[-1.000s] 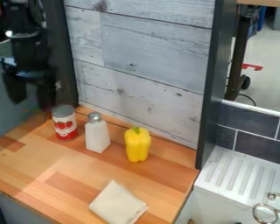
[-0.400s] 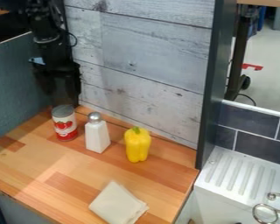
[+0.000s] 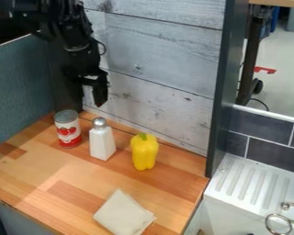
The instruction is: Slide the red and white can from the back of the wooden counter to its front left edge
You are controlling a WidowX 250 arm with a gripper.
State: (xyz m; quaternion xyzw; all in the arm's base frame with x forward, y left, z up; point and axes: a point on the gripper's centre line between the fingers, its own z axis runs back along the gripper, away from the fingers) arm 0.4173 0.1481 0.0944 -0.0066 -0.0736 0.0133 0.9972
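- at the upper left, at about 10 o'clock from the middle of the view, the black claw (image 3: 97, 93) hangs over the rear of the wooden counter (image 3: 70, 179), pointing down toward 6 o'clock.
- the white shaker with the metal top (image 3: 102, 142) lies at 6 o'clock from the claw as the camera sees it, with a visible gap between the claw's lower end and the top. how far apart they are in depth, i can't tell.
- that shaker stands upright on the counter, its long axis running close to 12 and 6 o'clock in the view, roughly in line with the hanging claw.
- whether the claw is wide or narrow, i can't tell, dark as it is against the dark panel (image 3: 63, 98); no thing can be made out in it.
- the red and white can (image 3: 68, 130) stands upright just beside the shaker, at its 10 o'clock, and at 7 o'clock from the claw.
- the yellow pepper (image 3: 144, 151) stands on end near the shaker, a little past its 3 o'clock, and at 5 o'clock from the claw.
- so 3 things stand in a loose row, the shaker between the other 2, touching neither.
- the pale folded cloth (image 3: 124, 213) lies flat at 6 o'clock from the pepper, well apart from the claw.
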